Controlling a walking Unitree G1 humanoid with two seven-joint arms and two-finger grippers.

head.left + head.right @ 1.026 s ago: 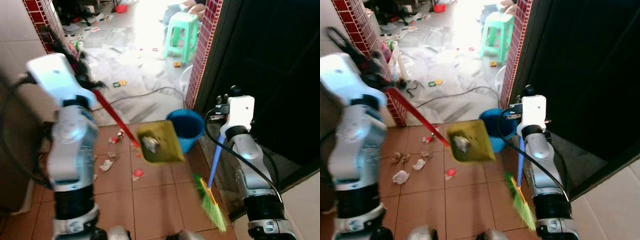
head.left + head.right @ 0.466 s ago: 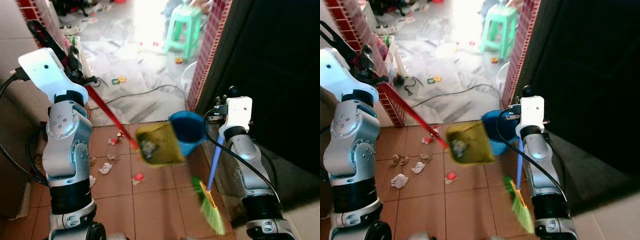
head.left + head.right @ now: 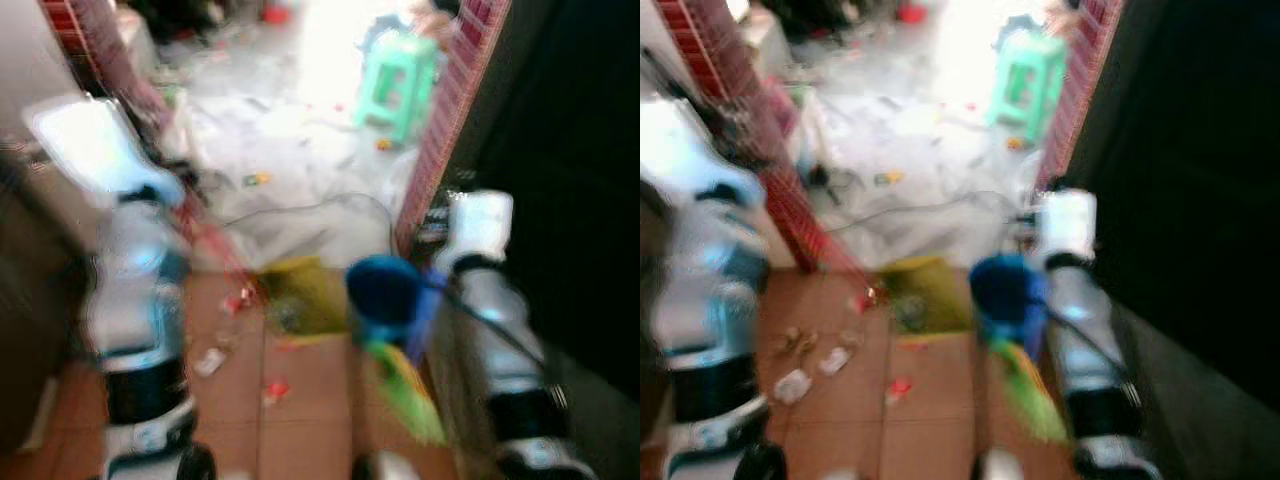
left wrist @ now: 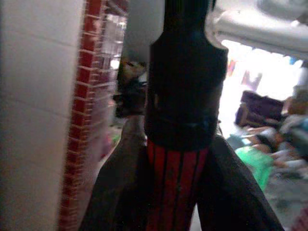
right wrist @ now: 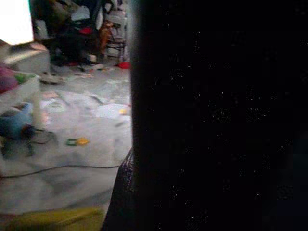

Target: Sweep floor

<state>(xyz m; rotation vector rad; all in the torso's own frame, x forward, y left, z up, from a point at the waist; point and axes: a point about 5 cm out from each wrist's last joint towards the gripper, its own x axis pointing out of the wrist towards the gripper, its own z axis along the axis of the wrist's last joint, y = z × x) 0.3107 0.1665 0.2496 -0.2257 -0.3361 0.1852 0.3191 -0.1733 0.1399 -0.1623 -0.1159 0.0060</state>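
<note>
Left gripper point(image 4: 175, 192) is closed around the dustpan handle point(image 4: 175, 185), red ribbed shaft with a black cap end, one black finger point(image 4: 115, 187) on each side of it in the left wrist view. In the head views, which are badly blurred, the left arm point(image 3: 135, 290) is raised at the robot's left and the red handle slopes down from it to the yellow dustpan point(image 3: 300, 295). The pan sits low in the middle, just beside the blue bucket point(image 3: 385, 295), with something grey in it.

Right gripper: can't tell how far apart the fingers are; the right wrist view is mostly a dark blur, with a yellow edge of the dustpan at one corner. The right arm point(image 3: 490, 300) is at the robot's right, by the dark doorway. Broom point(image 3: 405, 375) hangs below it, green bristles down over the brown tiles, just under the bucket.

Scraps of litter point(image 3: 800, 380) lie on the tiles near the left arm's base. Green stool point(image 3: 405, 80) is well beyond, on the pale floor.
</note>
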